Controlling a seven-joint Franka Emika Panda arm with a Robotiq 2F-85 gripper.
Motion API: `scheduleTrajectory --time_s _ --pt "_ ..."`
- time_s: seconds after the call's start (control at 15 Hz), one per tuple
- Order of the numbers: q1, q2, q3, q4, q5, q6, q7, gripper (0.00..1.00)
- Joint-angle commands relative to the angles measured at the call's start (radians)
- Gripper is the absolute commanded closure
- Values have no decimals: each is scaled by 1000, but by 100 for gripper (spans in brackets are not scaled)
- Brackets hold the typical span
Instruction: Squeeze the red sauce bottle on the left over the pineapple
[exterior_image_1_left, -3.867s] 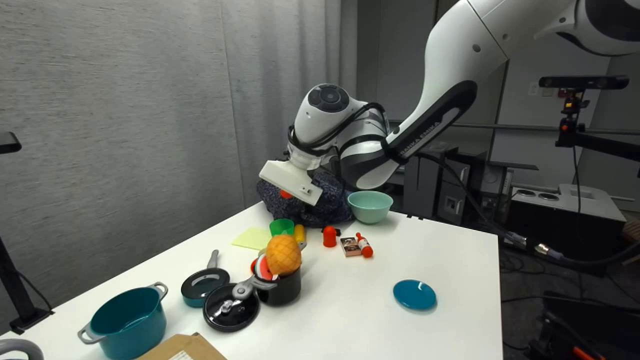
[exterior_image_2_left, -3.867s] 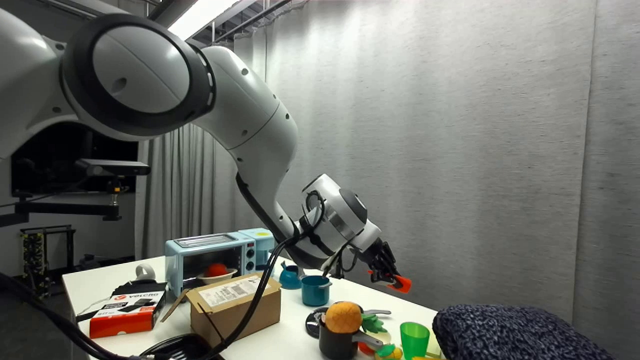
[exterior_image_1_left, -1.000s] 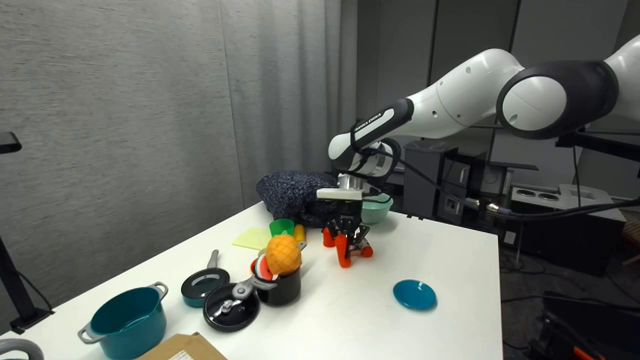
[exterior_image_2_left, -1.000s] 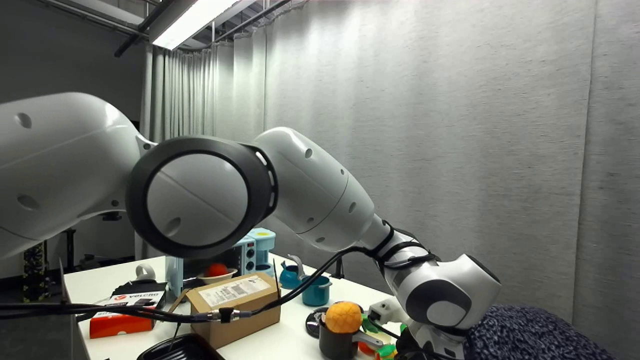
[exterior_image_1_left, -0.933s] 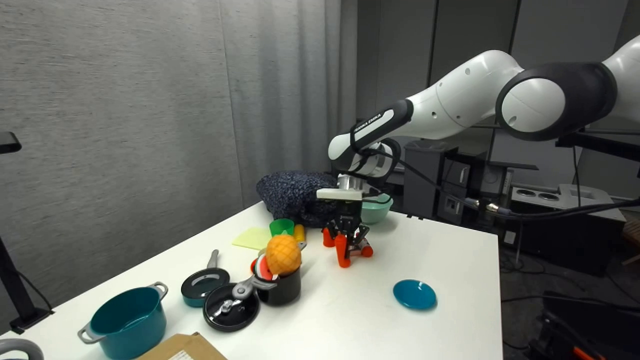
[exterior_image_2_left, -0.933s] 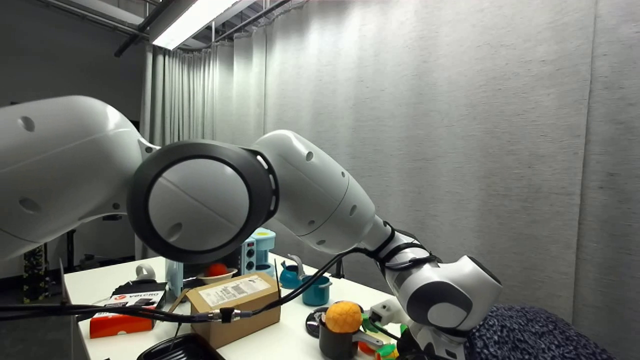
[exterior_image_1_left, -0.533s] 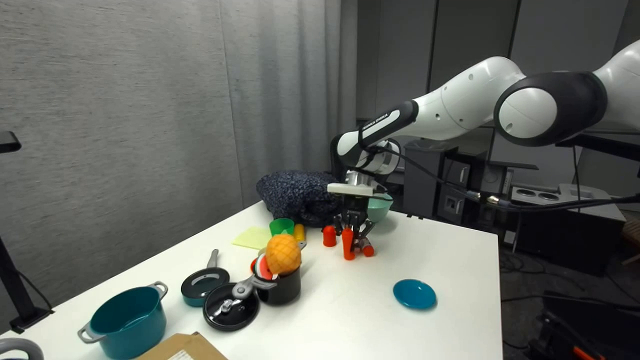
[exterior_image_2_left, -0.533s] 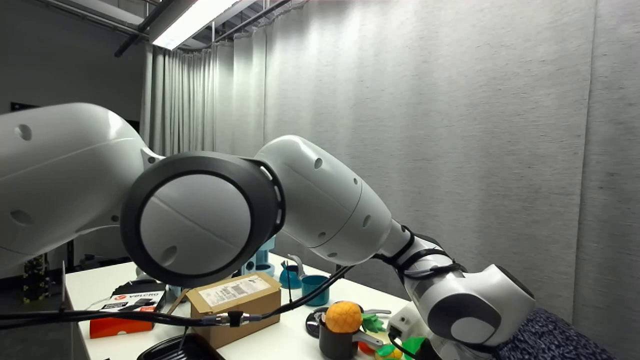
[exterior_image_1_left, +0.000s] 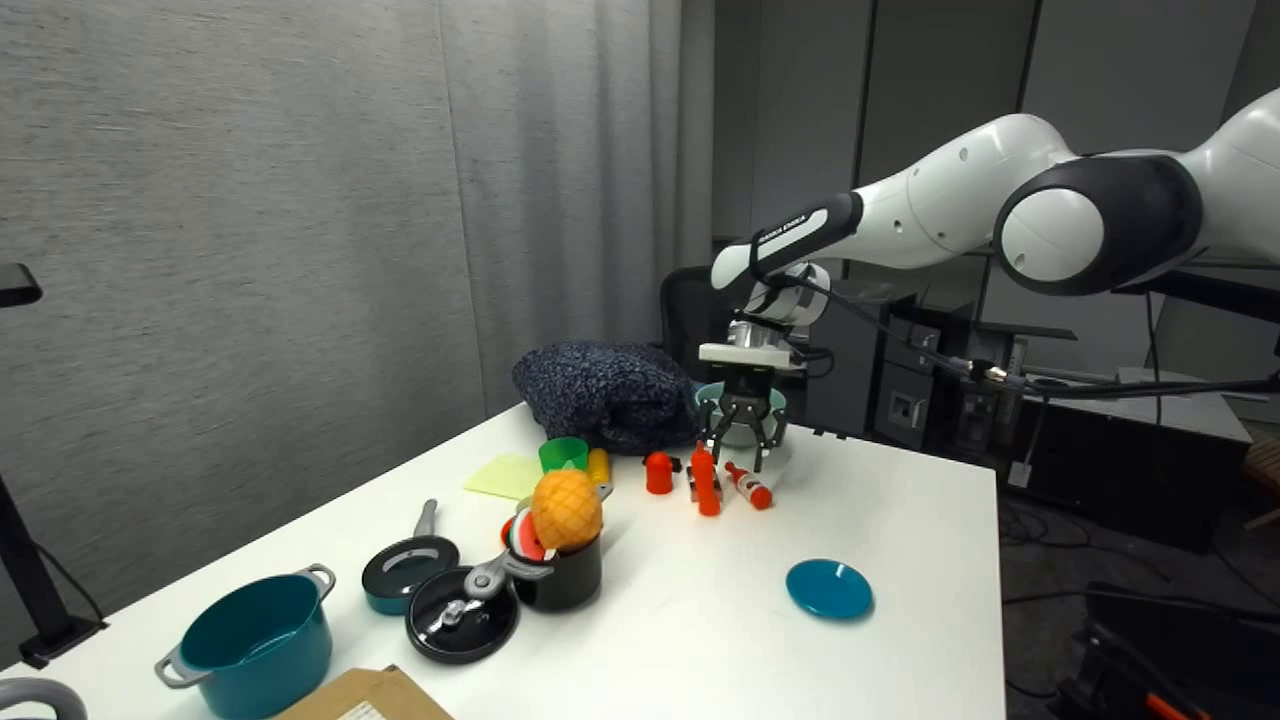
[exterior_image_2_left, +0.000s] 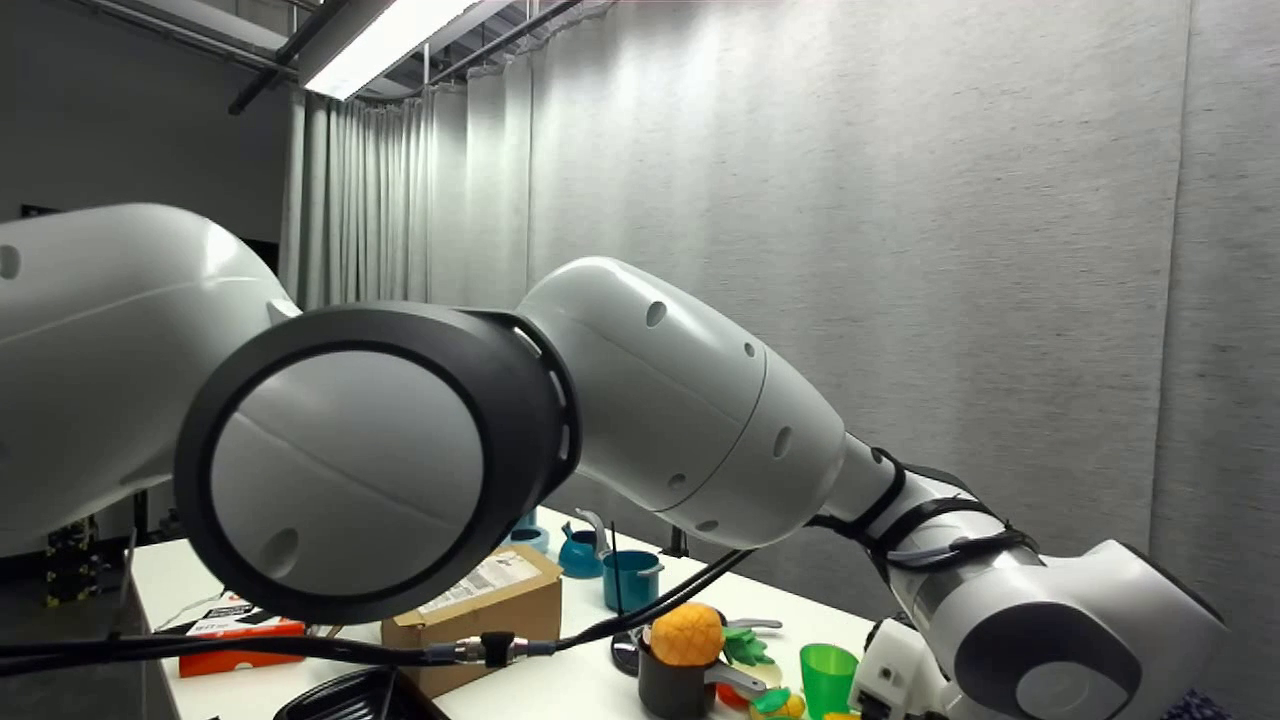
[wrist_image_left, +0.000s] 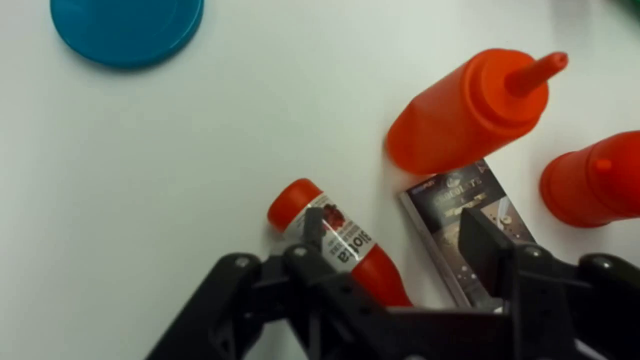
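The red sauce bottle (wrist_image_left: 460, 115) stands upright on the white table, nozzle up, beside a chocolate box; it also shows in an exterior view (exterior_image_1_left: 706, 487). My gripper (exterior_image_1_left: 737, 458) is behind it, apart from the bottle. In the wrist view the gripper (wrist_image_left: 393, 225) has its fingers spread wide with nothing held, above a labelled bottle and the box. The orange-yellow pineapple (exterior_image_1_left: 566, 510) rests in a small black pot, seen in both exterior views (exterior_image_2_left: 687, 634). The gripper's fingers are hidden in an exterior view.
A labelled red-and-white bottle (exterior_image_1_left: 750, 487) lies beside the sauce bottle, near the chocolate box (wrist_image_left: 435, 215) and a red shaker (exterior_image_1_left: 659, 473). A teal bowl (exterior_image_1_left: 712, 395) is behind the gripper. A blue plate (exterior_image_1_left: 829, 589), black lid (exterior_image_1_left: 462, 625) and cardboard box (exterior_image_2_left: 490, 600) are nearer.
About four seconds ago my gripper held the red sauce bottle raised and tilted. It came down to the table, let go of the bottle, opened and drew back from it.
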Motion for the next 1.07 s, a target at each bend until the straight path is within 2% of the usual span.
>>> scheduleTrajectory --time_s 0.0,0.2,0.4,0.8,1.0 --pt "80 23 44 23 11 37 53 1" --pt "150 26 73 50 -22 94 58 0" --pt "232 0 55 75 -70 208 44 0" --pt "299 -32 -17 114 -202 430 41 0" --pt "351 -28 -71 118 -273 556 103 0"
